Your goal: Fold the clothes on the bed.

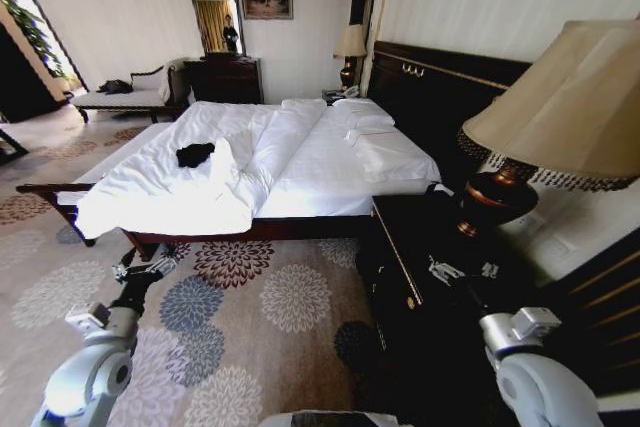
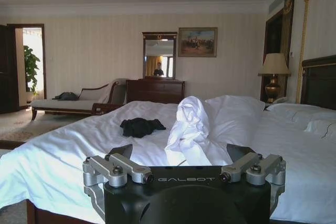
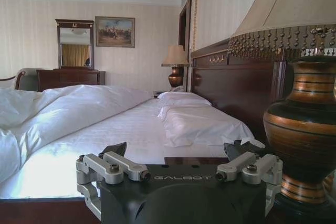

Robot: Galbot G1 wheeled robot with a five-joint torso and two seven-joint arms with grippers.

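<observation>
Both grippers, left (image 2: 184,156) and right (image 3: 178,156), jaws spread, hang well short of the black T-shirt (image 1: 195,154) on the bed (image 1: 330,162).

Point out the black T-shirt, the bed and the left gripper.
black T-shirt (image 2: 139,127): left wrist view, middle of the crumpled cloth.
bed (image 1: 330,162): head view, bare white duvet.
left gripper (image 1: 144,269): head view, between its fingertips, above the carpet short of the bed.

Both arms held low and forward, left gripper (image 1: 140,269) and right gripper (image 1: 462,272) each with jaws spread apart, nothing between.
</observation>
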